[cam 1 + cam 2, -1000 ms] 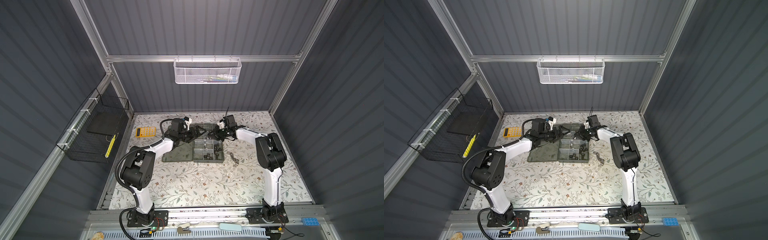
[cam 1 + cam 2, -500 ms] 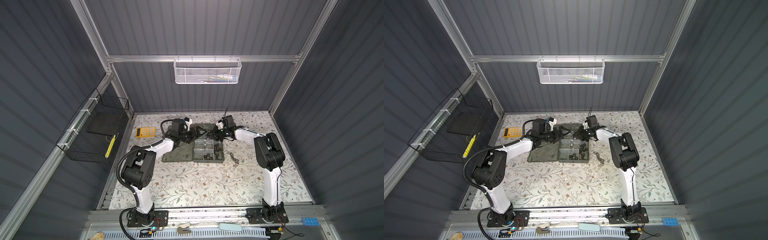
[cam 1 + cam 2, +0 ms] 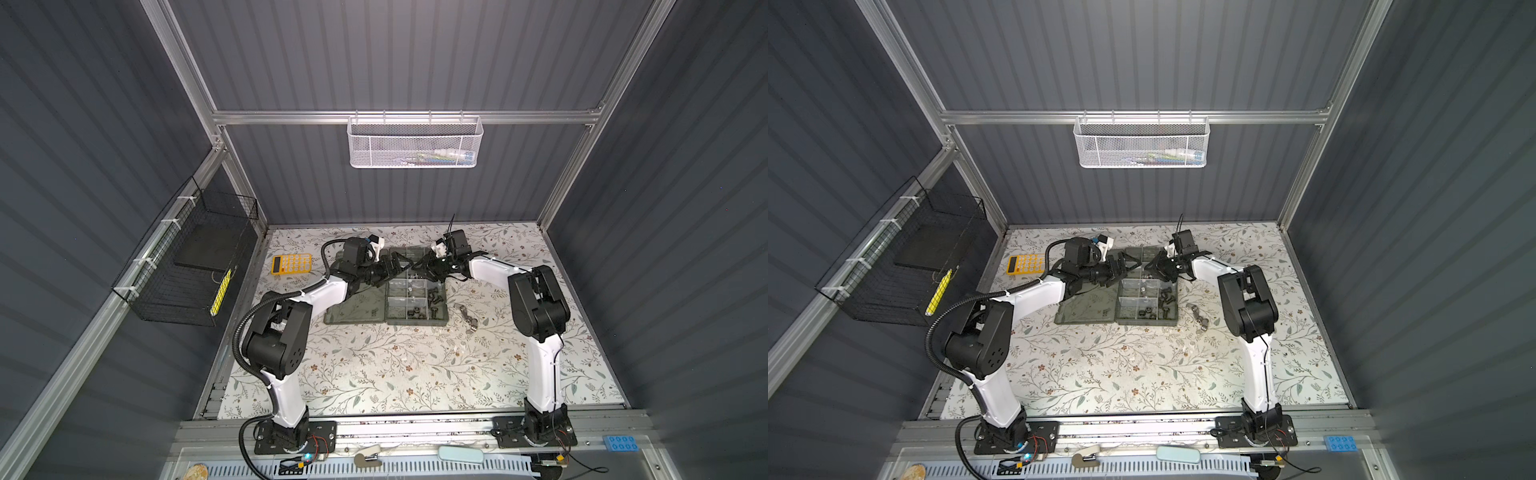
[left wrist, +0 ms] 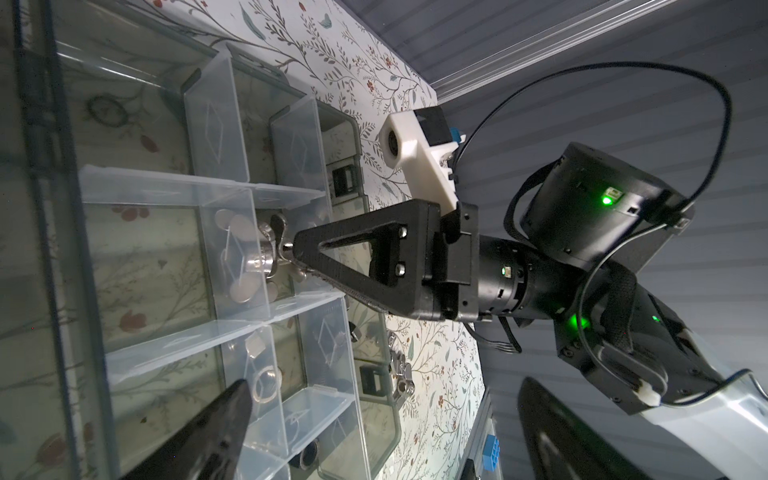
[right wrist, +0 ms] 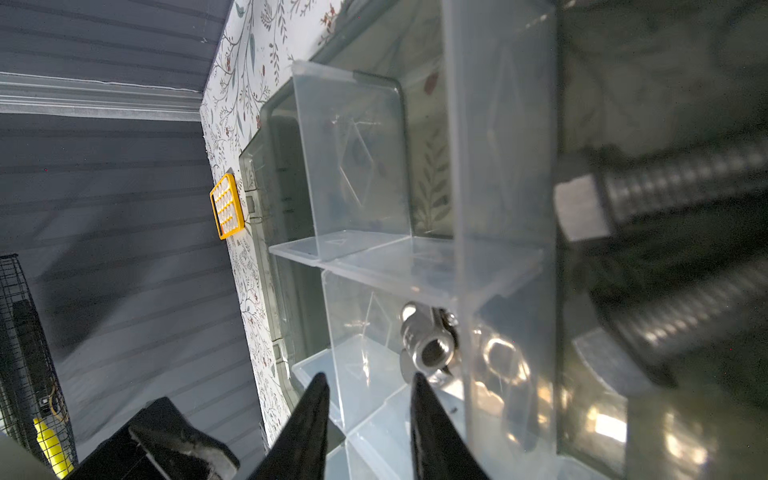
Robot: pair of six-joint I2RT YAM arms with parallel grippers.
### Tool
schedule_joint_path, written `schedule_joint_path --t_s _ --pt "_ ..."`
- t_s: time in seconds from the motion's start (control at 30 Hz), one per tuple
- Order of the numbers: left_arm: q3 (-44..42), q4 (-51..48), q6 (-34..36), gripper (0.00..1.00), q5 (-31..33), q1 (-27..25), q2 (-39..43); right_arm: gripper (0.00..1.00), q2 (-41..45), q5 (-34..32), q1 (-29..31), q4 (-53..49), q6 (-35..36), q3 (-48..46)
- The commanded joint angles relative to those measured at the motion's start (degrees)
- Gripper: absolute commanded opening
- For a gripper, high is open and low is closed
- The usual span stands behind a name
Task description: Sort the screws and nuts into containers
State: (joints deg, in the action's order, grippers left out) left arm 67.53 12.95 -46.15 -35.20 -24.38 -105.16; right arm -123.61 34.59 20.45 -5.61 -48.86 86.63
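A black wire basket (image 3: 187,266) hangs on the left wall, and a yellow calculator (image 3: 291,263) lies near it on the floral bench (image 3: 374,374). The left arm (image 3: 324,293) reaches in from that side, and its jaws hover over the far end of the organizer case. They are spread wide and hold nothing. In the left wrist view its two fingers (image 4: 199,432) rise wide apart from the bottom edge of the picture.

The case's flat lid (image 3: 353,318) lies open on the bench, and the containers (image 3: 409,300) sit just to its right. In both top views, dark nuts (image 3: 415,313) lie in a near cell and black screws (image 3: 434,296) lie in the cell beside it.

The right arm (image 3: 490,270) comes in from the other side, and its jaws dip into a far cell. They are parted only a little, with nothing between the tips. A silver nut (image 5: 428,345) with a threaded bore lies in that cell just beyond the tips, among flat silver discs (image 4: 243,291). I cannot tell whether a tip touches it. Close to the right wrist lens, blurred threaded shafts (image 5: 685,183) show at the right side of the frame.

Loose silver pieces (image 3: 467,321) lie on the bench just right of the case.
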Motion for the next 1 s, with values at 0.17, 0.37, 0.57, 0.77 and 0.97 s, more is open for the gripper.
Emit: schedule_joint_path --t_s 0.17,0.37,0.57,0.77,0.97 --pt "0.0 0.7 -0.2 1.0 -1.0 0.2 -0.4 0.4 2.6 -0.7 -0.1 -2.8 1.3 0.8" --pt "-0.3 1.3 -0.3 1.0 -1.2 -0.1 0.3 0.47 6.3 -2.1 -0.2 -3.0 2.7 -1.5" --pt "0.0 0.9 1.0 1.0 -1.4 -1.9 0.9 0.54 12.0 -4.9 -1.2 -4.4 4.9 -5.8" --pt "1.0 -1.3 3.9 1.0 -0.9 -5.3 1.6 0.6 19.2 -8.2 -3.0 -7.9 9.0 -10.8" --pt "1.5 -2.8 5.5 1.0 -0.4 -8.7 1.6 0.75 27.2 -13.4 -4.9 -11.9 13.6 -17.3"
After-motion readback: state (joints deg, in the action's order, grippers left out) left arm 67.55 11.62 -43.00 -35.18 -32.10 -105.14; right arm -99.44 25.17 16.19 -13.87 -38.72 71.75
